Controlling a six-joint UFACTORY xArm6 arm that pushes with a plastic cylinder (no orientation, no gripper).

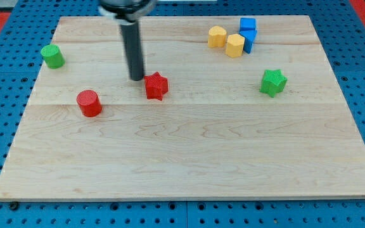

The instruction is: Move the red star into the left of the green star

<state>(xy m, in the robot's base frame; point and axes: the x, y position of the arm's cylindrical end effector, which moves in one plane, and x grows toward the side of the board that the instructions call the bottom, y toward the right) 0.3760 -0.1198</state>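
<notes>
The red star point(156, 86) lies on the wooden board point(189, 158), left of centre in the upper half. The green star point(273, 82) lies far to the view's right of it, at about the same height. My tip point(137, 78) rests on the board just to the left of the red star, close to its left edge or touching it. The dark rod rises from there to the view's top.
A red cylinder point(89, 103) stands left of and below my tip. A green cylinder point(52, 56) is at the far left. Two yellow blocks point(217, 37) point(235, 45) and two blue blocks point(248, 33) cluster at the top right.
</notes>
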